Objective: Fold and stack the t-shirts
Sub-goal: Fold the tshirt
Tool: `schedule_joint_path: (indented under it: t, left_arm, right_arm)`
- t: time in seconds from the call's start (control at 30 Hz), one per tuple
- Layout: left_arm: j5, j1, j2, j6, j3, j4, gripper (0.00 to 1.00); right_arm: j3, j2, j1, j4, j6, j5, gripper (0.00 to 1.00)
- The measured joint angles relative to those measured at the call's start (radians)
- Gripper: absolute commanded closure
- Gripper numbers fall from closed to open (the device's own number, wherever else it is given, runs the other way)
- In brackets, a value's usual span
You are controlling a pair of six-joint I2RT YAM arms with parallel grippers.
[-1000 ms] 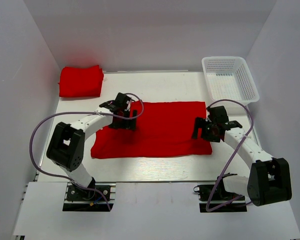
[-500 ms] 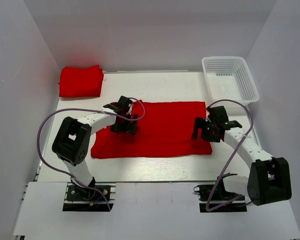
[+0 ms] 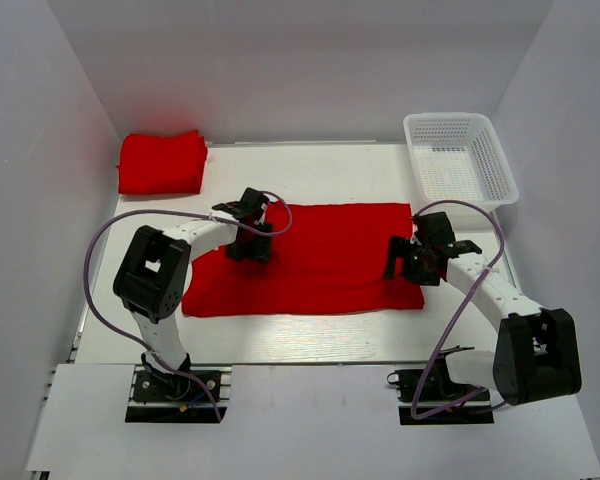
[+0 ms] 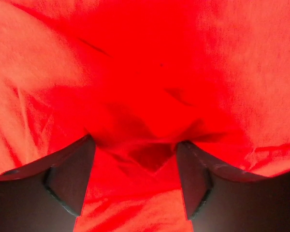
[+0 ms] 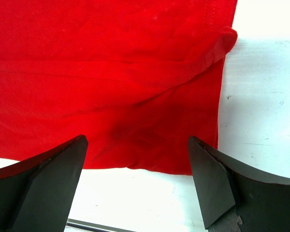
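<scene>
Your t-shirt (image 3: 320, 265) runs left-right: left pincer (image 3: 252, 250) apart astride a pucker at its upper-left edge, right pincer (image 3: 405, 268) gaping over its right end.

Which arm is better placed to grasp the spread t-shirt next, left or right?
Left, probably: the left gripper sits down in the spread t-shirt, cloth bunched between its fingers; the right gripper hovers open.

a spread t-shirt (image 3: 325, 262) lies flat on the middle of the table (image 3: 310, 340). a folded t-shirt (image 3: 160, 163) sits at the far left corner, well apart from it. a mesh basket (image 3: 458, 119) stands at the far right corner. the left gripper (image 3: 250, 246) is down on the spread t-shirt's left part, near its far edge. the right gripper (image 3: 405, 264) is over its near right corner.
</scene>
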Motion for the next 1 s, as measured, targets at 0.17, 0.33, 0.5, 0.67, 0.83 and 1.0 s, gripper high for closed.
schedule_joint_path:
  t: [0.17,0.33,0.5,0.67,0.83,1.0]
  left_arm:
    - [-0.005,0.000,0.017,-0.003,0.022,-0.006,0.49]
    - [-0.006,0.000,0.017,-0.009,0.031,-0.011,0.63]
    - [-0.005,0.000,0.017,-0.008,0.069,-0.034,0.63]
    - [-0.012,0.000,0.017,0.004,0.119,-0.057,0.68]
    - [-0.019,0.000,0.027,0.035,0.161,-0.080,0.73]
    - [-0.019,0.000,0.110,0.064,0.231,-0.073,0.73]
  right_arm:
    - [0.000,0.000,0.000,0.000,0.000,0.000,0.10]
    - [0.000,0.001,0.000,0.000,0.000,-0.001,0.10]
    - [0.000,0.003,0.000,0.000,0.000,-0.004,0.10]
    - [0.000,0.011,0.000,0.000,0.000,-0.007,0.10]
    - [0.000,0.014,0.000,0.001,0.000,-0.007,0.10]
    - [0.000,0.018,0.000,0.001,0.000,-0.007,0.10]
